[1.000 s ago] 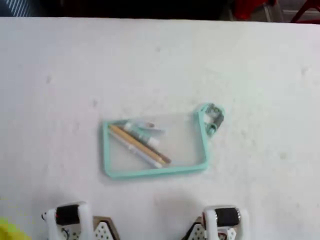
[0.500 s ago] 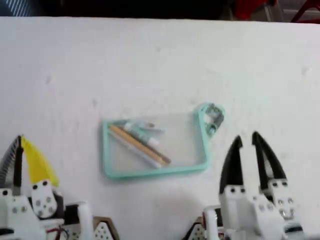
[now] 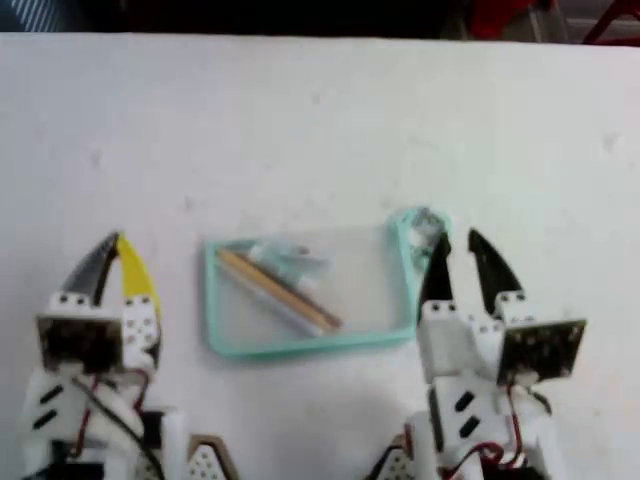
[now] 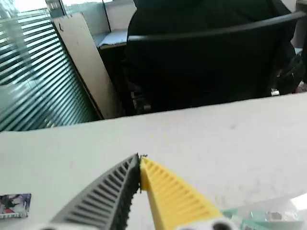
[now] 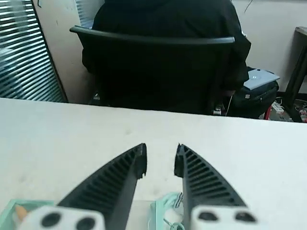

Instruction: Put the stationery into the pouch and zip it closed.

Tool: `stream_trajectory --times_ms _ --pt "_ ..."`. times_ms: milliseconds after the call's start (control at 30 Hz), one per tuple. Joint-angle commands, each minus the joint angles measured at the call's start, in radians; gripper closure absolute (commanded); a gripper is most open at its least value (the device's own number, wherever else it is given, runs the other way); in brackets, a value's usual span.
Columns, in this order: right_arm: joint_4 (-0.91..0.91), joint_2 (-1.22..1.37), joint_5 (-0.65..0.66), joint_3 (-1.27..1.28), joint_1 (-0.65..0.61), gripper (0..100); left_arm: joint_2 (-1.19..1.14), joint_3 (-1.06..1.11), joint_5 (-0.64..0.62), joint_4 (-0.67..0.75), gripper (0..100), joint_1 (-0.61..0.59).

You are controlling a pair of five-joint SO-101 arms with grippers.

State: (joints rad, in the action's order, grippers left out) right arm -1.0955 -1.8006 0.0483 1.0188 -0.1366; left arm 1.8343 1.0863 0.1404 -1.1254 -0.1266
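A clear pouch (image 3: 340, 300) with a mint-green border lies flat mid-table, with pens and a wooden pencil (image 3: 278, 290) inside it toward its left half. Its green zipper tab (image 3: 420, 228) curls up at the upper right corner. My left gripper (image 3: 117, 241), one finger grey and one yellow, hangs shut to the left of the pouch, apart from it; its fingertips (image 4: 140, 159) meet. My right gripper (image 3: 456, 242), black-fingered, stands open just right of the pouch, near the tab, with nothing between its fingers (image 5: 135, 163). A pouch corner (image 5: 165, 211) shows below them.
The white table (image 3: 320, 120) stretches wide beyond the pouch. The far table edge meets a dark office chair (image 5: 158, 67) and window blinds (image 4: 33, 76). A small card (image 4: 14, 202) lies on the table to the left.
Both arms have risen into view and moved forward toward the pouch. The right gripper now sits beside the zipper tab, the left gripper nearer the pouch's left side. The pouch has not moved.
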Motion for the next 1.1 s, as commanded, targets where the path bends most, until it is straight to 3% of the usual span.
stream_trajectory --times_ms 0,200,367,533,633,800,1067 --pt "0.025 -0.001 -0.006 0.051 -0.013 89.4 -0.005 0.118 0.012 0.074 98 -0.010" --pt "0.047 -0.001 -0.006 0.203 -0.013 89.4 -0.005 0.356 0.012 0.187 98 -0.010" --pt "0.179 -0.001 -0.005 0.440 -0.005 89.3 -0.005 0.528 0.012 0.304 98 -0.010" --pt "0.377 0.002 -0.005 0.675 -0.005 89.4 -0.005 0.606 0.012 0.321 98 -0.010" --pt "0.378 0.005 -0.006 0.671 -0.007 89.4 -0.005 0.608 0.012 0.308 98 -0.010" --pt "0.277 0.010 -0.006 0.672 -0.005 89.4 -0.007 0.608 0.006 0.204 98 -0.010" --pt "-0.105 0.004 -0.014 0.672 -0.007 89.4 -0.007 0.608 0.008 -0.095 98 -0.010"
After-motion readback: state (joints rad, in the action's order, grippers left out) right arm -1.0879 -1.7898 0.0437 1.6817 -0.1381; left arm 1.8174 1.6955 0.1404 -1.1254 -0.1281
